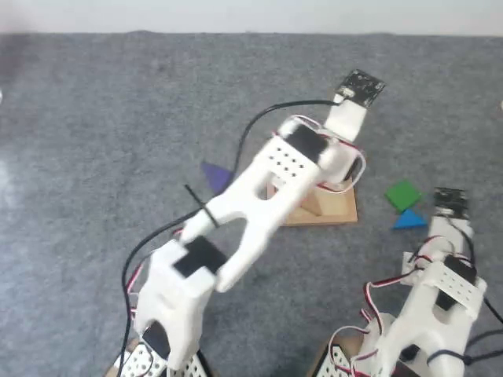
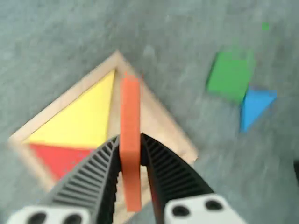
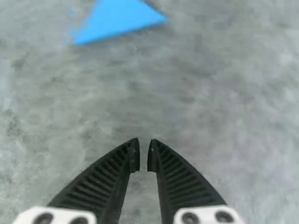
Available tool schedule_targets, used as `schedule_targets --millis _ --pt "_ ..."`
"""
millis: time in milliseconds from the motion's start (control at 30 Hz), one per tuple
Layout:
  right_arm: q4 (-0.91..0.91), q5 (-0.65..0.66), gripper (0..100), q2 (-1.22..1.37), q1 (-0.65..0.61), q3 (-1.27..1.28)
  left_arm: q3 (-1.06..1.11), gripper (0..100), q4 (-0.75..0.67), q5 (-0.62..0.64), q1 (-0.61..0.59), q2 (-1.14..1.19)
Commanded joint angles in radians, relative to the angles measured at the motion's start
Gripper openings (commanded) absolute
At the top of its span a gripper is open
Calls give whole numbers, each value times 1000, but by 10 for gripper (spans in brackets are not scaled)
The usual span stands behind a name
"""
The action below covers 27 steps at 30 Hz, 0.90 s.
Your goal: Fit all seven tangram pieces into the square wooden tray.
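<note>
The left pincer (image 2: 130, 140), with ribbed black jaws, is clenched on an orange flat tangram piece (image 2: 130, 107), held on edge above the square wooden tray (image 2: 65, 101). In the tray, a yellow triangle (image 2: 79, 121) and a red triangle (image 2: 60, 158) lie edge to edge. A green square (image 2: 230, 74) and a blue triangle (image 2: 254, 105) lie just beside each other on the grey, felt-like bench (image 1: 94, 118), near the tray. The right pincer (image 3: 140, 156) is clenched on nothing, near the blue triangle. A purple piece (image 1: 214, 174) lies on the tray's opposite side.
</note>
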Motion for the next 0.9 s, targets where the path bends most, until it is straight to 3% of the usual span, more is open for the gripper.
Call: schedule_targets --millis 0,133,367,500,667,867 --pt "-21 -86 54 -38 77 -41 -133 11 -72 147 6 71" --pt "-22 -106 54 -38 90 -46 -208 11 -37 264 6 161" --pt "-22 -106 54 -38 88 -44 -234 11 -11 333 -21 279" --pt "-22 -106 54 -38 88 -43 -234 18 -11 339 -23 315" --pt "-22 -106 54 -38 88 -41 -236 155 -11 336 -25 321" --pt "-22 -106 54 -38 88 -40 -302 162 0 256 -31 327"
